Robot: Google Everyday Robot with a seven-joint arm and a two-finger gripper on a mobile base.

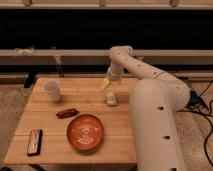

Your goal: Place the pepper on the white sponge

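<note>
The pepper [66, 113], small, dark red-brown and glossy, lies on the wooden table [45, 122] left of centre, just above the orange bowl. The white sponge [111, 98], a whitish oblong block, sits on the table right of centre. My gripper [107, 83] hangs from the white arm directly over the sponge, close above it, and far to the right of the pepper. Nothing shows in the gripper.
An orange bowl [85, 132] stands at the front middle. A white cup [52, 90] stands at the back left. A black remote-like device [34, 141] lies at the front left corner. My white arm [152, 115] covers the table's right side. A low wall runs behind the table.
</note>
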